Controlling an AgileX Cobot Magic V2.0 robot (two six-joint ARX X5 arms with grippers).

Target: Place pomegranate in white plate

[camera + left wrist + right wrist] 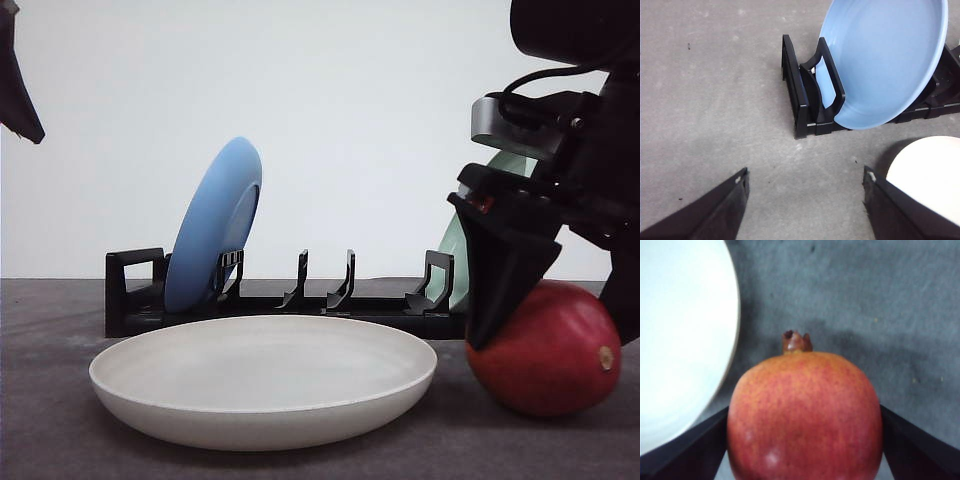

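The red pomegranate (552, 365) is at the table's right, just right of the white plate (262, 412). My right gripper (550, 335) comes down over it, one black finger (492, 300) on its left side. In the right wrist view the pomegranate (805, 385) sits between both fingers, which press on its flanks, its stem nub pointing away. The white plate's rim (732, 325) lies close beside it. I cannot tell whether the fruit rests on the table or is just off it. My left gripper (805, 177) hangs open over bare table, with the white plate's edge (932, 172) next to one finger.
A black dish rack (135, 300) stands behind the white plate. A blue plate (212, 225) stands upright in its left slots. A pale green plate (455, 250) stands at its right end, mostly hidden by my right arm. The tabletop (715, 100) is grey.
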